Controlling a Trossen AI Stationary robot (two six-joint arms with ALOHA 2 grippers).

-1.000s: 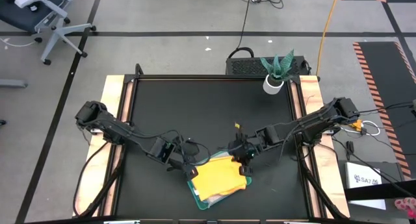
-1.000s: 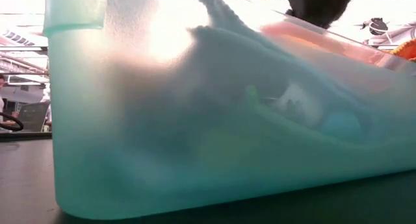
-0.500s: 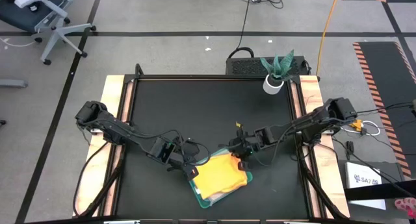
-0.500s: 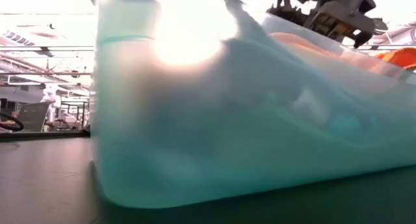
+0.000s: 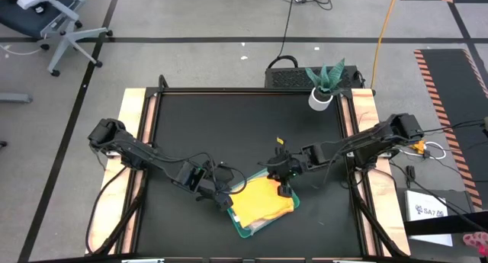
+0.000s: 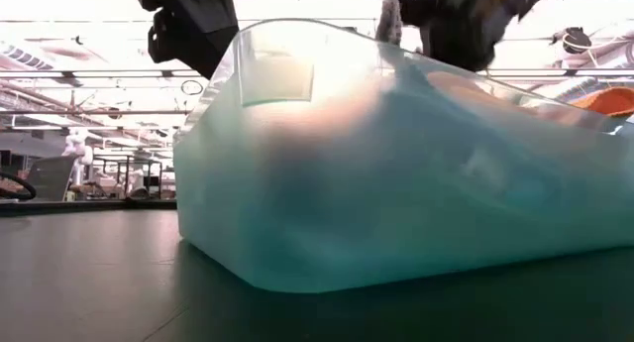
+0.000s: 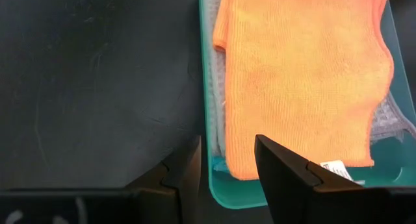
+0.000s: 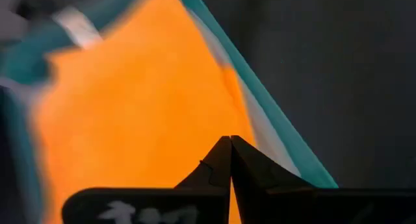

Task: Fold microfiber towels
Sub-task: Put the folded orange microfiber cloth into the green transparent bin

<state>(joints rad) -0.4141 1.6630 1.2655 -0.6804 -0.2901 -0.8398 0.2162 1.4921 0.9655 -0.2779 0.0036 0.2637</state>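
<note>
A teal tray (image 5: 242,229) sits near the front edge of the black table (image 5: 229,126), turned at a slant so that its long axis runs diagonally, from the front left up toward the right arm's side. On top of the pile in it lies one yellow-orange towel (image 5: 261,203), spread roughly flat and following the same diagonal as the tray. In the left wrist view a pale grey-white towel (image 7: 390,117) shows under the orange one along two of its edges; other towels cannot be counted from above, though the low view shows faint blurred shapes through the tray's translucent wall (image 6: 396,203). A small white tag (image 7: 334,167) lies at one corner of the orange towel; its print is too small to read. The left gripper (image 5: 222,203) is at the tray's left corner, its two fingers (image 7: 286,175) standing apart on either side of the tray's rim, one outside above the table and one over the towel; whether they press on the rim cannot be told. The right gripper (image 5: 283,188) is at the tray's far right corner, above the orange towel's edge, its fingers (image 8: 229,160) pressed together with nothing seen between them. One potted plant (image 5: 323,84) stands at the table's far right corner, well apart from the tray.
</note>
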